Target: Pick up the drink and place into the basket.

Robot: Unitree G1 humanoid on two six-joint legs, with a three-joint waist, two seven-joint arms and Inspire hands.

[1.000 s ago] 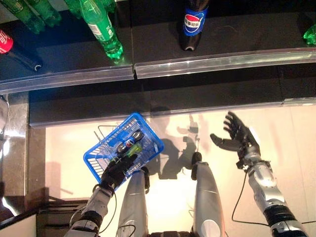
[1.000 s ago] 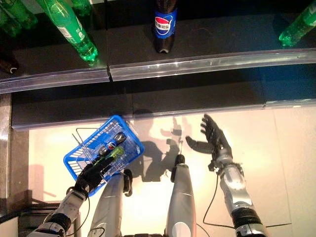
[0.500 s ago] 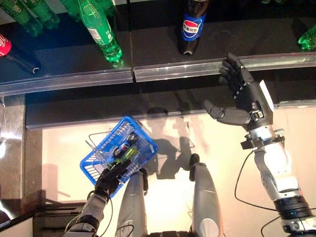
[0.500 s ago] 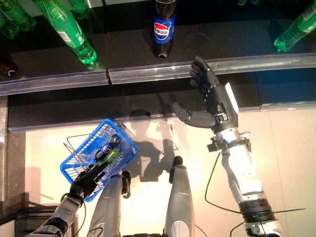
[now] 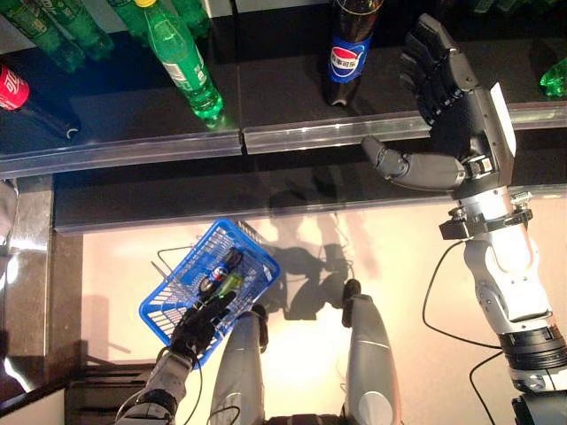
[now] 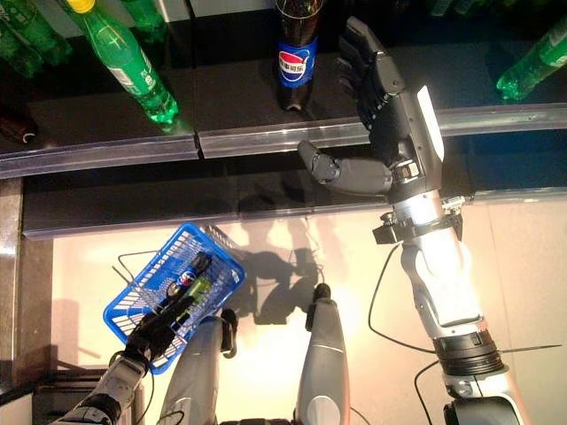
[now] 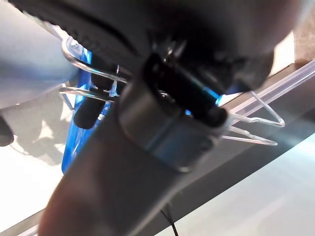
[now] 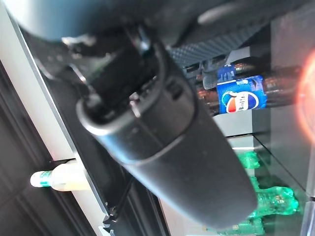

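A dark cola bottle with a blue label stands upright on the black shelf, behind its clear rail. My right hand is raised just right of the bottle, open, fingers straight and thumb stretched out below it, touching nothing. The right wrist view shows the same bottle past my thumb. Low on the left, my left hand is shut on the wire handle of a blue basket. Inside lie a dark bottle with a blue label and a green bottle.
Green bottles stand on the shelf to the left, with a red-labelled dark bottle at the far left. Another green bottle is at the right edge. A lower dark ledge juts out beneath the rail.
My right hand has risen from low over the floor to shelf height beside the cola bottle, staying open. The basket stays held in my left hand, now slightly lower left in view.
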